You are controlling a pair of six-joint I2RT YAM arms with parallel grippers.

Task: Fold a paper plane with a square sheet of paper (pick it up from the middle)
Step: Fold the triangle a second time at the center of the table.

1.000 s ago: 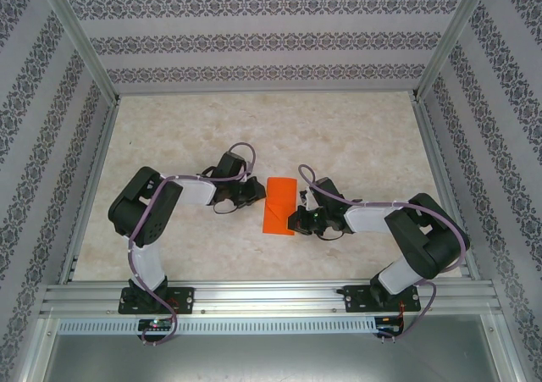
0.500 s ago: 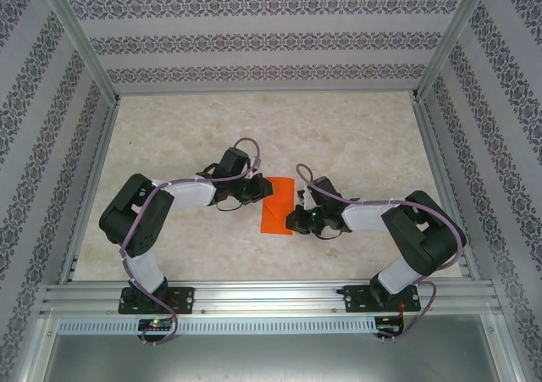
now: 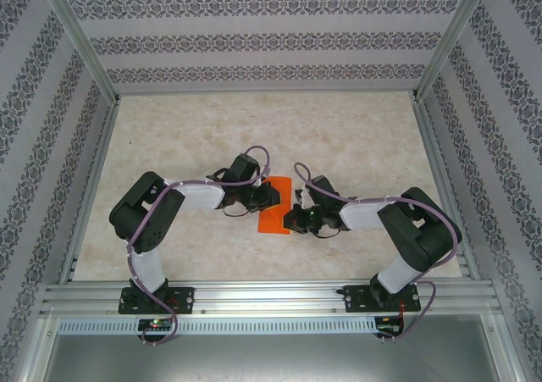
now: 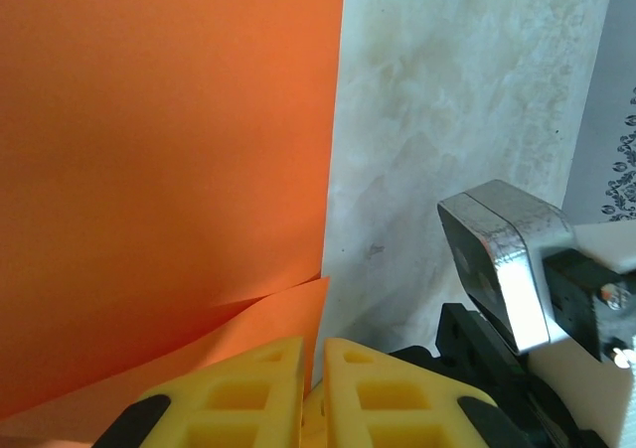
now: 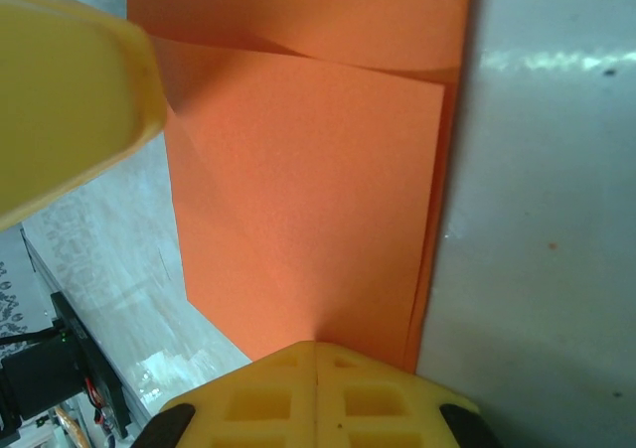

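Since the previous frame the left gripper has slid in from 9 o'clock and now overlaps the square sheet of paper, hiding more orange. Count: one sheet, folded into layers, mid-surface; two grippers. Left fingers stand nearly together at the sheet's edge; I cannot tell whether they pinch a flap. Right gripper, unmoved at the sheet's 4 o'clock corner, is fully closed.

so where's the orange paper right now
Top view: the orange paper lies mid-table, with the left pincer over its left edge and the right pincer at its right edge.
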